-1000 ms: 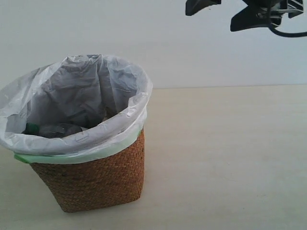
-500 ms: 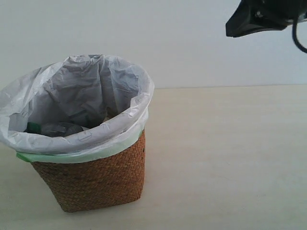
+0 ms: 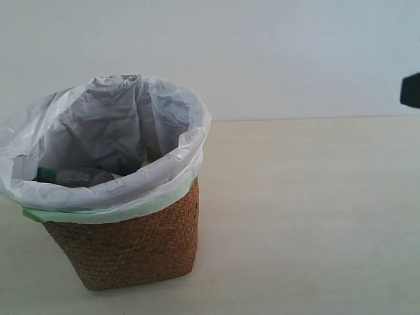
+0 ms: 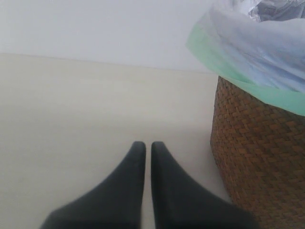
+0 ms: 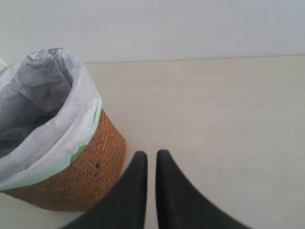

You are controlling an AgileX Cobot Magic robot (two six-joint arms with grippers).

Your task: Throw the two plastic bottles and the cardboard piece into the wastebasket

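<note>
Wastebasket of brown woven wicker (image 3: 131,243), tapering downward and lined with a crinkled translucent white plastic bag with a green edge (image 3: 164,111), stands at the left of the exterior frame on a pale wooden tabletop (image 3: 308,210). Low in the left of its interior lies a clear plastic bottle with a green cap (image 3: 72,176). The second bottle and the tan cardboard piece cannot be made out, since the folds of the bag hide the rest of the inside. In the left wrist view the black left gripper (image 4: 148,149) sits low over the tabletop, jaws together with nothing between them, and the wastebasket wall is just beside it at the right of that frame. The centre and right of the tabletop carry none of the task's objects. Change over the last second: the black right gripper (image 5: 151,160), which a second ago hung with its jaws apart at the upper right of the exterior frame, has closed and travelled rightward. Only a dark sliver of it now shows at the right edge of that frame. The right wrist view shows its jaws pressed together and empty, with the wastebasket at the lower left. Interpretation: the final drop appears finished and the arm is retreating. With nothing left on the tabletop, the task is probably complete, though only one bottle can be confirmed inside.
</note>
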